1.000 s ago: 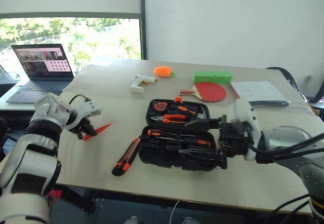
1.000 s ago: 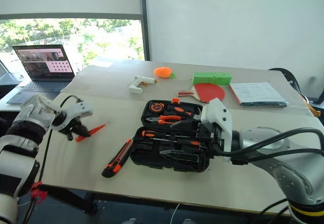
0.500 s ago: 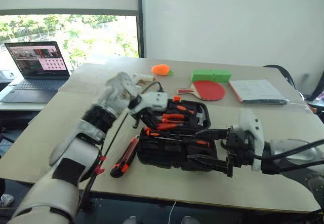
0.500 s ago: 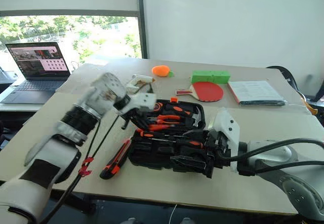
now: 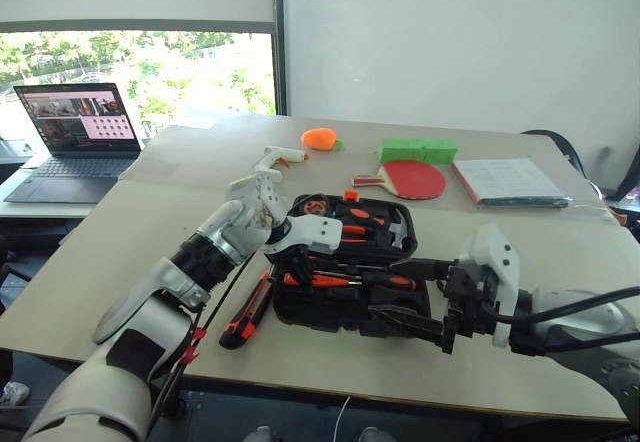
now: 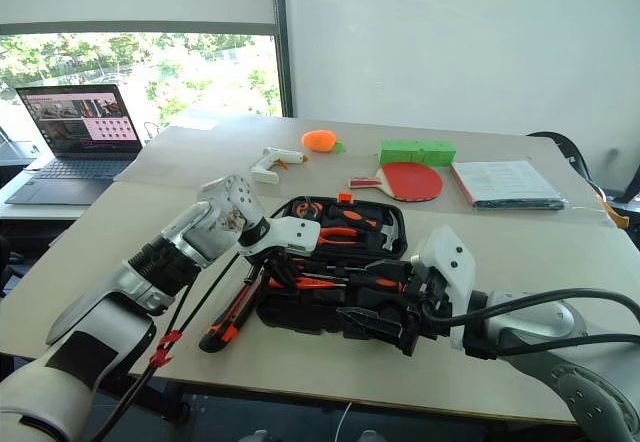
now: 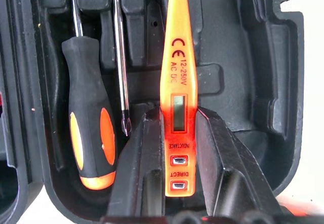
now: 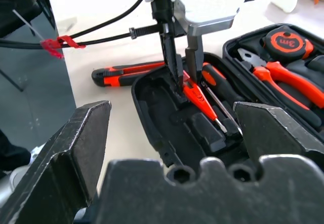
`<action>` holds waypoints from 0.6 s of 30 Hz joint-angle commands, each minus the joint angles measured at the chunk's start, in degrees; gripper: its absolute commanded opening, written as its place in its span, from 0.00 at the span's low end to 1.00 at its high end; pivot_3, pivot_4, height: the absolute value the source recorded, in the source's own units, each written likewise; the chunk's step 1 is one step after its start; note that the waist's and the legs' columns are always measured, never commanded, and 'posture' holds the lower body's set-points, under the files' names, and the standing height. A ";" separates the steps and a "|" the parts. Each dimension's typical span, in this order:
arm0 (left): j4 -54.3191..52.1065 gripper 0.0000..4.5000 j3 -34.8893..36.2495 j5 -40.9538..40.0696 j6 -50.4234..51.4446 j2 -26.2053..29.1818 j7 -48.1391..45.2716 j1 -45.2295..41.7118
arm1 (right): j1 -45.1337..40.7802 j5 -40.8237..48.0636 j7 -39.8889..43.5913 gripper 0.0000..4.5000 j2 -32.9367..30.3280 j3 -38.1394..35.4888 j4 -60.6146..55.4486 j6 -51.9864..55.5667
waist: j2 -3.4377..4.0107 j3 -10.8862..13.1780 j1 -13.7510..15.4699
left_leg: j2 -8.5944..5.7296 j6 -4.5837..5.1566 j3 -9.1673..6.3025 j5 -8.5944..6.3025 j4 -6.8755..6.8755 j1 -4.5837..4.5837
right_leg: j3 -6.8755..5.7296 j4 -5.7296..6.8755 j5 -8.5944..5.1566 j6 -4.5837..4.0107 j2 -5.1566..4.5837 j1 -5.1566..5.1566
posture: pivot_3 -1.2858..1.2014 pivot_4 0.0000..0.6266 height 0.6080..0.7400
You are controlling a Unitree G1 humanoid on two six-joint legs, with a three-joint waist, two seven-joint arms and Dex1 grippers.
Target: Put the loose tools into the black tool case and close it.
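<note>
- Left gripper (image 7: 178,148): clenched on an orange voltage tester pen (image 7: 177,82), pointing down into the near half of the black tool case (image 5: 345,272); tester tip lies over an empty moulded recess.
- Right gripper (image 5: 415,297): released, fingers spread wide, hovering at the case's near right corner, holding nothing.
- Black tool case: open flat on the beige table (image 5: 150,222); near half holds a black-and-orange screwdriver (image 7: 91,127) and a thin bare-shaft driver (image 7: 120,72); far half holds orange-handled pliers (image 8: 288,82) and a tape measure (image 8: 288,41).
- Utility knife (image 5: 250,310): loose on the table, just beside the case's left edge.
- Beyond the case: white glue gun (image 5: 275,162), red paddle (image 5: 412,179), green block (image 5: 418,150), papers (image 5: 510,180).
- Laptop (image 5: 72,137): open, far left.
</note>
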 commanded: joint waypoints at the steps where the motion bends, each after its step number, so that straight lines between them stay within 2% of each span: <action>1: 1.98 0.09 -1.16 1.58 -1.20 -1.56 2.16 0.00 | -0.81 0.82 -0.61 1.00 0.26 -1.56 -1.00 -1.85 | 0.00 0.00 0.01 | 0.00 0.00 0.00 0.00 0.00 0.00 | 0.00 0.00 0.00 0.00 0.00 0.00 | 0.52 0.24 0.97; 18: 1.14 0.09 -2.49 3.08 -1.89 -0.13 0.12 1.85 | -1.57 -0.16 -1.37 1.00 1.35 -0.13 -0.24 -2.58 | 0.02 -0.01 -0.36 | 0.02 0.00 0.02 0.00 -0.02 0.25 | 0.05 0.10 -0.01 -0.03 0.03 0.14 | 0.52 0.24 0.97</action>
